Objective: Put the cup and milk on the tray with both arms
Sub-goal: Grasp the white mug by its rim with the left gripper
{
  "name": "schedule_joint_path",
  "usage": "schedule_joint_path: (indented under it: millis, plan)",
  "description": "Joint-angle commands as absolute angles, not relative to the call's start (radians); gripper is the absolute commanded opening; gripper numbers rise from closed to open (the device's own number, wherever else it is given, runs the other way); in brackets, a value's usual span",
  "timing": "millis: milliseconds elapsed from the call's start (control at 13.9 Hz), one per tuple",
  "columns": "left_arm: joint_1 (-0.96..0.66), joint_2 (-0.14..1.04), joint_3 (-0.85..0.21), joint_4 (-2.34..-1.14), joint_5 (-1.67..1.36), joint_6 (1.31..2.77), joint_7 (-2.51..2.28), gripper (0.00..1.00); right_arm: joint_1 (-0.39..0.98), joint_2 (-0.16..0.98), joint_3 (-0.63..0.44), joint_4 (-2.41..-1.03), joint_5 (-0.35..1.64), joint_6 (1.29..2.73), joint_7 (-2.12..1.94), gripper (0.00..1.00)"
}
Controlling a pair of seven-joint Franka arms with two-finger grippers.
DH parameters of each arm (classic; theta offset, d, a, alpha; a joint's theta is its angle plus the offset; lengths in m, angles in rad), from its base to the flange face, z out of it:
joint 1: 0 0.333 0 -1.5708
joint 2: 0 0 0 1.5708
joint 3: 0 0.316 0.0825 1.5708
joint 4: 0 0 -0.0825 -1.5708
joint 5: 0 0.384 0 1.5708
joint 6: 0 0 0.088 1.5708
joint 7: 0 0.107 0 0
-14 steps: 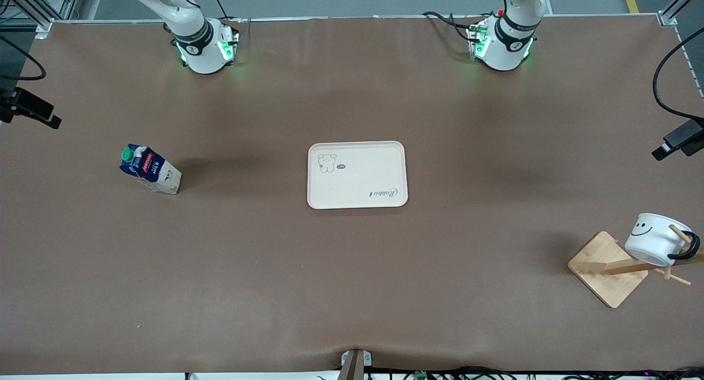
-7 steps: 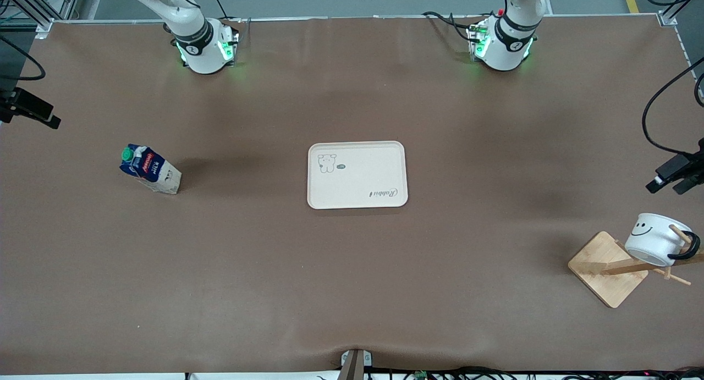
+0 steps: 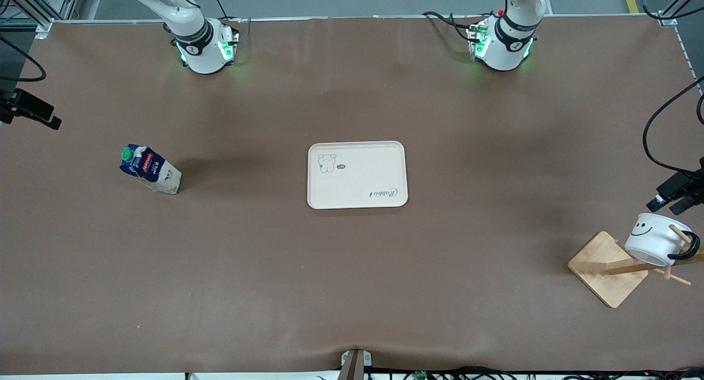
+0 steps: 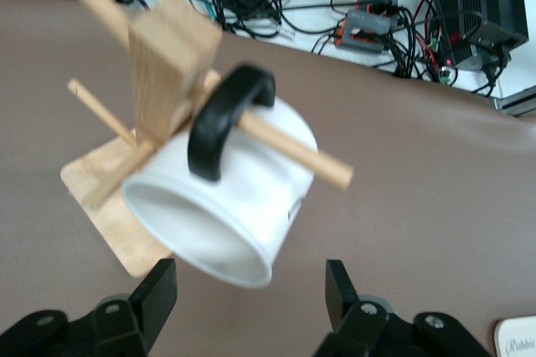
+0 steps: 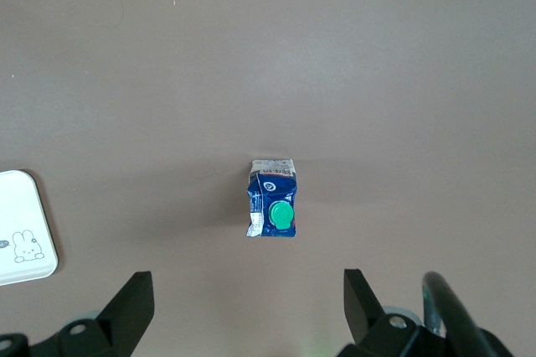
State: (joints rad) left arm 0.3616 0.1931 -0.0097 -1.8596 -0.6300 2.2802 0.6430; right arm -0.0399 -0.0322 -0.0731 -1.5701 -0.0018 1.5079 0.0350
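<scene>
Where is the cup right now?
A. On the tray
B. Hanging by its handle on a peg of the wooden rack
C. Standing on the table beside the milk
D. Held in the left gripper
B: the cup hangs by its handle on a peg of the wooden rack.

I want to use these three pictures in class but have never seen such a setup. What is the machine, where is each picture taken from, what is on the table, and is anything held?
Two robot arms stand at a table. One picture looks down from high up; the others come from a camera on each wrist. On the table lie a tray, a milk carton and a wooden rack with a cup hung on a peg. The left pincer is open near the cup; the right pincer is open above the milk. Nothing is held.
</scene>
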Motion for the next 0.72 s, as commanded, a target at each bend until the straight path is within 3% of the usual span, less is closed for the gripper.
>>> schedule_joint_path:
  millis: [0,430,645]
  plan:
    - [0.35,0.248,-0.024,-1.776,-0.638,2.281,0.647,0.76,-0.064,-0.014,-0.057,-1.543,0.006,1.493,0.046,1.0]
    - [0.336,0.29,-0.026,-1.743,-0.635,2.287,0.647,0.57,-0.064,-0.014,-0.057,-1.543,0.005,1.493,0.046,1.0]
    - [0.336,0.305,-0.026,-1.73,-0.635,2.287,0.647,0.54,-0.064,-0.014,-0.057,-1.543,0.006,1.494,0.046,1.0]
